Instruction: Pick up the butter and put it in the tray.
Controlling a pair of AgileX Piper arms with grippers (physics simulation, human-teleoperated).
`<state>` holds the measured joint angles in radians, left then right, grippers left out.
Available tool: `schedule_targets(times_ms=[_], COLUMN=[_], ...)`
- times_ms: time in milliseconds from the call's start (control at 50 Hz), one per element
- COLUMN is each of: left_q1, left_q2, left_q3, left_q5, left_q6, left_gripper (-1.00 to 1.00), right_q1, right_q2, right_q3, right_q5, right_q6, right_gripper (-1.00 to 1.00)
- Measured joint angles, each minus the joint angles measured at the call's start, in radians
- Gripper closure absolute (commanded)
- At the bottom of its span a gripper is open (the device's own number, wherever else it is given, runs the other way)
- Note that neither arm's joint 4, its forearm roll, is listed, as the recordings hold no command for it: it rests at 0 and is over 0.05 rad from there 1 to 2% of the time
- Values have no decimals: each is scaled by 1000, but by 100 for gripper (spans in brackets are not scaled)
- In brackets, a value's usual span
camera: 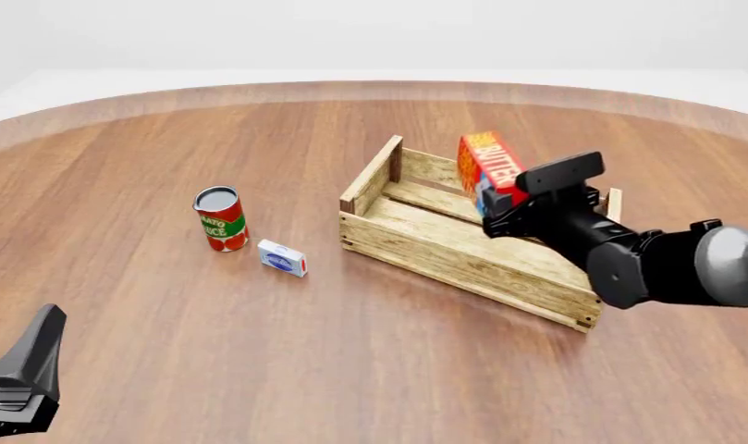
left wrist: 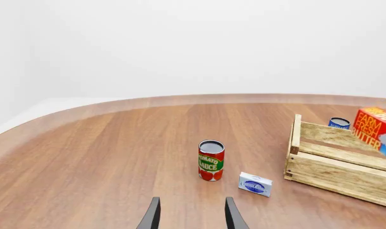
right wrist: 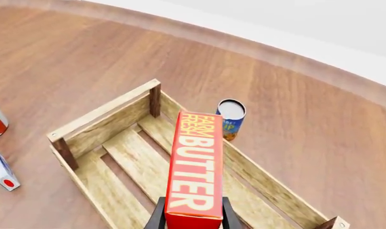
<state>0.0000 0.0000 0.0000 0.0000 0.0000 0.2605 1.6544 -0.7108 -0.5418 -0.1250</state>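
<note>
Above tray (camera: 472, 264), right gripper (right wrist: 191, 217) clamping "FARM FRESH BUTTER" carton (right wrist: 196, 167)

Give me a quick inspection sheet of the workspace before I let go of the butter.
Surface: round wooden table, brown grain, no spills seen.
Job's things: butter held above the tray, over its inside, not yet set down; tray holds nothing else.
Clutter: tomato sauce can upright, left of the tray; small white-blue box beside that can; blue can upright on the table just beyond the tray's far wall.
Grippers: right gripper shut on the butter's near end; left gripper open, holding nothing, low at the near left.
Cables: nothing seen.
Surroundings: plain white backdrop, nothing else seen.
</note>
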Motion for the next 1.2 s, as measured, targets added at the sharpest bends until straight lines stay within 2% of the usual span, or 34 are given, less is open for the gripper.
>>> schedule_targets(times_ms=[1200], left_q1=[0], left_q2=[0], left_q3=[0], left_q5=[0], left_q6=[0], left_gripper=[-100], right_q1=[8], right_q2=[118], right_q3=[-35], right_q5=[-29], right_q6=[21], right_gripper=[100])
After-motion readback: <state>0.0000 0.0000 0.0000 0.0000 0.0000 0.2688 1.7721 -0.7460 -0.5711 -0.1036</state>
